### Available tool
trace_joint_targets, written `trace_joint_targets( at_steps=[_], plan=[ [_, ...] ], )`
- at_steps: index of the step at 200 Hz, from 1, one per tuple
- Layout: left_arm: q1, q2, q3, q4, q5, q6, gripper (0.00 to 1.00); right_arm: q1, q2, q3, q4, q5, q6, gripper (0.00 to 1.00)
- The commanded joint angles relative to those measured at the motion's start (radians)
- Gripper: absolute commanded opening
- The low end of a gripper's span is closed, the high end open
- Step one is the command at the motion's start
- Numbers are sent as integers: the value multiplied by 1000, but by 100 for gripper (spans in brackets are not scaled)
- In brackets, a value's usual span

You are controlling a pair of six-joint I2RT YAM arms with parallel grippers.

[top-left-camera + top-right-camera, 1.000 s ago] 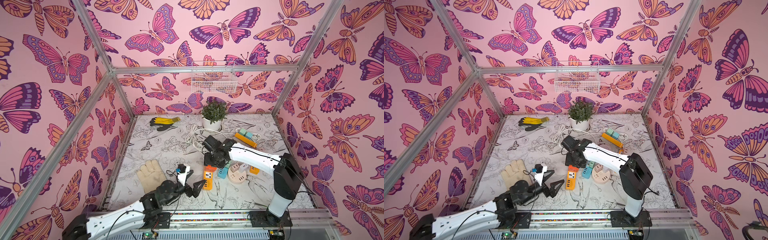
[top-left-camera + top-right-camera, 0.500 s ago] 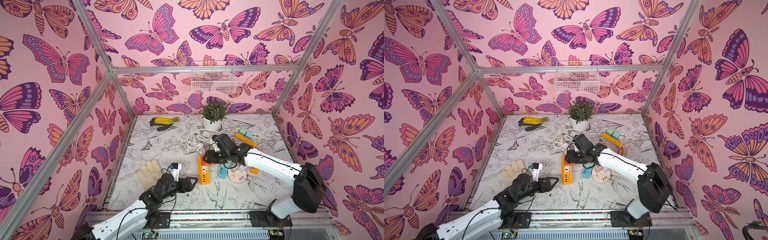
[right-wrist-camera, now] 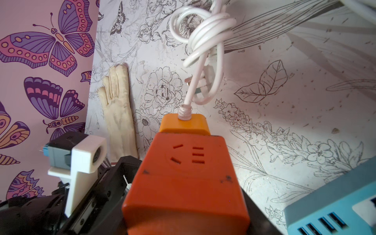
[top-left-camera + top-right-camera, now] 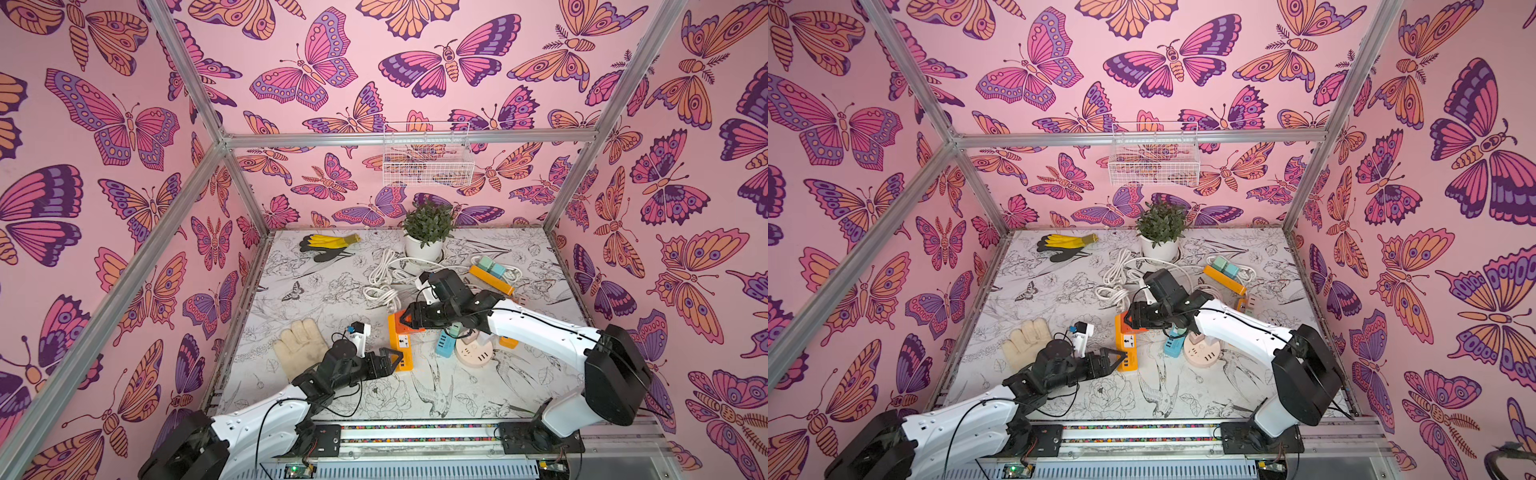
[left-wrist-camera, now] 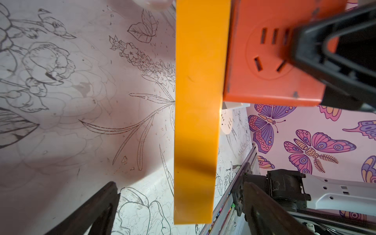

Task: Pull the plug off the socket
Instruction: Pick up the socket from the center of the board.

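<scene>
I judge the pull is not yet done. The right gripper (image 4: 411, 320) has its fingers closed on the orange plug (image 3: 187, 173). The plug sits in the yellow socket strip (image 4: 401, 347), just below centre in both top views. The left gripper (image 4: 394, 362) is wide open and holds nothing, with its fingers (image 5: 95, 209) on either side of the strip's near end. What is left is to clamp the strip and then pull. The left wrist view shows no clear gap between plug and strip, while the top views hide that joint. The right wrist view and both top views show the white cord (image 3: 205, 40) leaving the strip.
</scene>
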Motion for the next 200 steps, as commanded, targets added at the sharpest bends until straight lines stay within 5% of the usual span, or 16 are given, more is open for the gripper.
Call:
trace_joint_targets(
  at_steps=[1,68,90,159,200],
  plan=[
    [6,92,57,66,12,-11,96,1,-4,31,81,-43,-1,51],
    [12,277,168,83,4,-57,37,1,-12,22,84,-23,10,51],
    [21,324,155,95,-2,-91,27,1,-15,19,85,-13,11,51],
    [112,305,86,66,-2,-115,21,-2,-183,-47,48,76,26,51],
    [144,315,105,30,28,-66,20,-91,-200,-100,77,-81,40,50]
  ],
)
